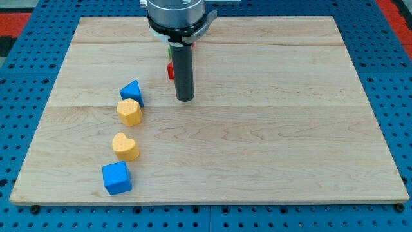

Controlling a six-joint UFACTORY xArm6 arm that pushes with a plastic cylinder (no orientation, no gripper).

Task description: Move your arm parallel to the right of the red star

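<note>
A red block shows only as a sliver behind my rod, near the view's top centre; its shape cannot be made out. A speck of green shows above it, also mostly hidden. My tip rests on the wooden board, just below and right of the red block. A blue triangular block lies left of the tip, touching a yellow block below it. A yellow heart block and a blue cube lie further down the view's left.
The board lies on a blue gridded table. The arm's grey mount hangs over the board's top edge.
</note>
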